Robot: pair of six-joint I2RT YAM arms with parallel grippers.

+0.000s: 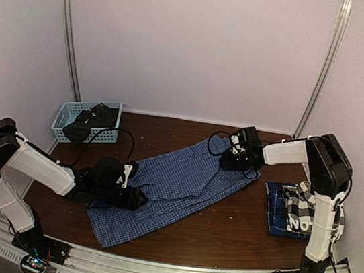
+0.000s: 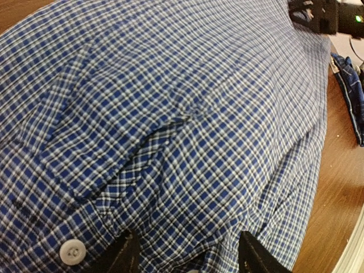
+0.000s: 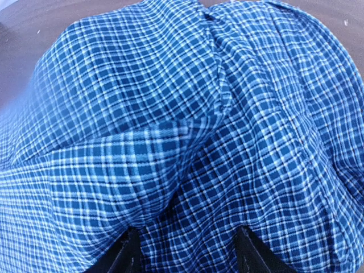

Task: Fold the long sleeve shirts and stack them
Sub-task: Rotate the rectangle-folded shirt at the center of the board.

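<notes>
A blue fine-check long sleeve shirt (image 1: 175, 183) lies spread diagonally across the brown table (image 1: 236, 232). My left gripper (image 1: 134, 198) sits low on its left edge. In the left wrist view that gripper (image 2: 187, 244) has its jaws apart, with checked cloth (image 2: 187, 114) bunched between them and a white button (image 2: 71, 251) beside the left finger. My right gripper (image 1: 241, 160) rests on the shirt's far right end. There too the gripper (image 3: 185, 239) stands with jaws apart over a raised fold of cloth (image 3: 170, 114). Two folded shirts, black-and-white plaid (image 1: 305, 203) on dark blue plaid (image 1: 275, 207), are stacked at the right.
A light blue lattice basket (image 1: 63, 114) holding a dark bundle (image 1: 89, 120) stands at the back left corner. Black cables (image 1: 124, 135) trail from the left arm over the table. The folded stack lies close to the right arm's upright link (image 1: 322, 224). White walls close in the back and sides.
</notes>
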